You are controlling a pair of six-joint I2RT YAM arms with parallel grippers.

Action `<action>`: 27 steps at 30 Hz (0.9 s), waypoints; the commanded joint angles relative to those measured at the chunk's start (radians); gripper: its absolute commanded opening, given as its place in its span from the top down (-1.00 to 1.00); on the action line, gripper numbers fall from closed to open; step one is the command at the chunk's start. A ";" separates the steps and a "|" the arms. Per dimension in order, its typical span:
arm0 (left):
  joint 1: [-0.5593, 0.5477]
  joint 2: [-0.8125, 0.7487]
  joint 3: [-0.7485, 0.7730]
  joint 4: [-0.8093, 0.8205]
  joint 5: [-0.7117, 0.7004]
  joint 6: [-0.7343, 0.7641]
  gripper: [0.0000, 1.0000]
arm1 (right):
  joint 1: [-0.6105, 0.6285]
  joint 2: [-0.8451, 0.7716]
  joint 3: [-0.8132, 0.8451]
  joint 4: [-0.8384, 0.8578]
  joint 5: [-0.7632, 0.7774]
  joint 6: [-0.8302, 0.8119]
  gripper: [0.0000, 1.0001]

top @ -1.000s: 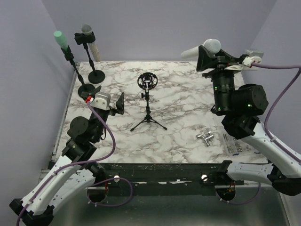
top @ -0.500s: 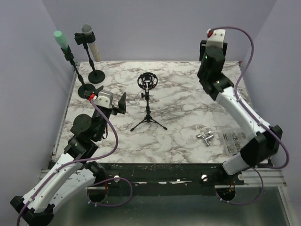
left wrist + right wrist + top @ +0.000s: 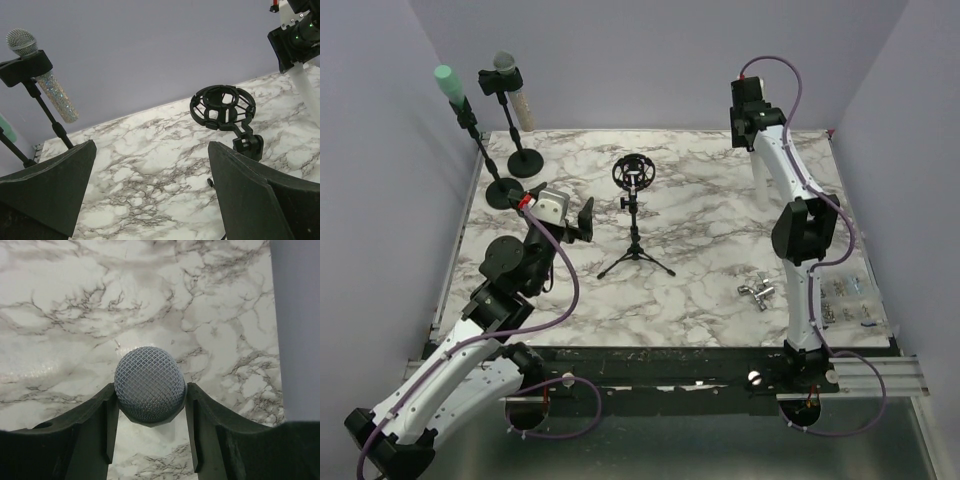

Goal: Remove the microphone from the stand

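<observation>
My right gripper (image 3: 149, 396) is shut on the grey mesh head of a microphone (image 3: 149, 385), one finger on each side of it, above the marble table. Its white handle (image 3: 306, 86) shows below the right gripper (image 3: 295, 37) in the left wrist view. In the top view the right gripper (image 3: 748, 125) is at the back right and hides the microphone's head. The black tripod stand (image 3: 634, 215) stands mid-table, its ring mount (image 3: 222, 105) empty. My left gripper (image 3: 570, 222) is open with nothing between its fingers (image 3: 65, 175), left of the stand.
At the back left stand a green microphone (image 3: 447, 83) and a glittery microphone (image 3: 510, 88), each on a round-based stand. A metal fitting (image 3: 757, 291) and small hardware (image 3: 845, 300) lie at the front right. Purple walls close in three sides.
My right arm has swung from high near the camera out to the back right of the table, still holding the microphone. The left arm has edged forward and right.
</observation>
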 commanded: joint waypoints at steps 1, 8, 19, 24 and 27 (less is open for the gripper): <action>0.001 0.018 0.012 -0.013 0.025 -0.011 -0.97 | -0.018 0.056 0.064 -0.101 -0.091 0.019 0.99; 0.001 0.045 0.013 -0.012 0.022 -0.010 -0.97 | -0.037 0.170 0.100 0.023 -0.107 0.012 0.99; 0.002 0.094 0.012 -0.012 0.019 -0.009 -0.97 | -0.056 0.313 0.148 0.264 -0.148 -0.017 0.99; 0.001 0.116 0.015 -0.011 0.015 -0.005 -0.97 | -0.059 0.361 0.145 0.341 -0.178 -0.017 0.94; 0.002 0.116 0.012 -0.007 0.012 -0.006 -0.97 | -0.059 0.394 0.143 0.371 -0.171 -0.018 0.88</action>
